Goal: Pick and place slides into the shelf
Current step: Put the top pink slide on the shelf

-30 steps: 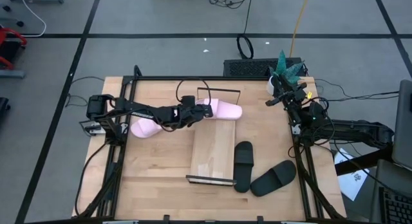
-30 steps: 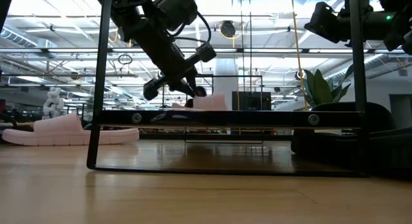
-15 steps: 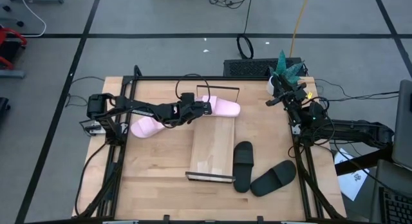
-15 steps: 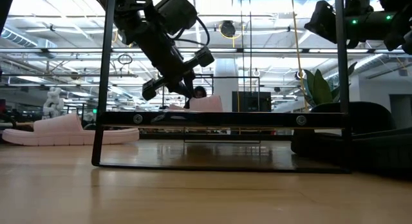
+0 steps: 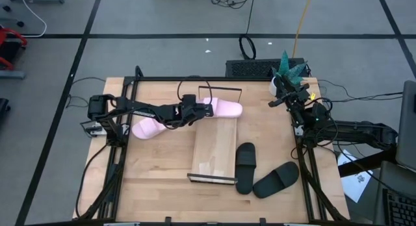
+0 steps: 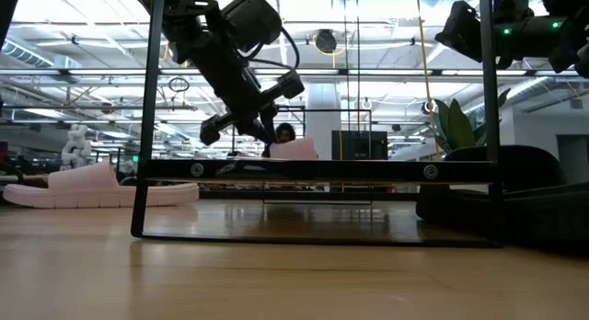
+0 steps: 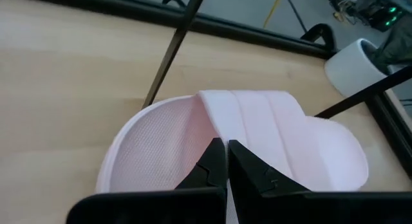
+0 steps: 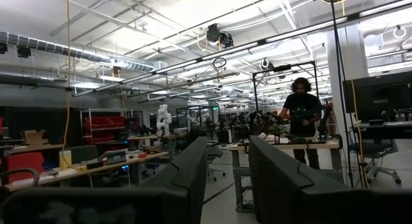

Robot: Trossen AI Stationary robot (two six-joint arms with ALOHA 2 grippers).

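While the left gripper (image 5: pixel 207 108) clamps a pink slide (image 5: pixel 224 109) at the shelf's (image 5: pixel 214 150) far end, its mate (image 5: pixel 147 128) lies left of the shelf. Black slides (image 5: pixel 246 166) lie right of it; the right gripper (image 5: pixel 281 99), fingers apart, waits beyond them

A grey concrete floor (image 5: pixel 162 18) marked with black tape lines (image 5: pixel 195 36) surrounds the light wooden tabletop (image 5: pixel 156 167), and a yellow cable (image 5: pixel 300 21) runs across it on the far right. Beyond the table lies a large open workshop under a high ceiling of pipes and ducts (image 8: pixel 129 31), lit by bright strip lights (image 6: pixel 92 30). A person in dark clothing (image 8: pixel 301 121) stands at a far workbench (image 8: pixel 283 147), near a small white humanoid figure (image 8: pixel 162 119).
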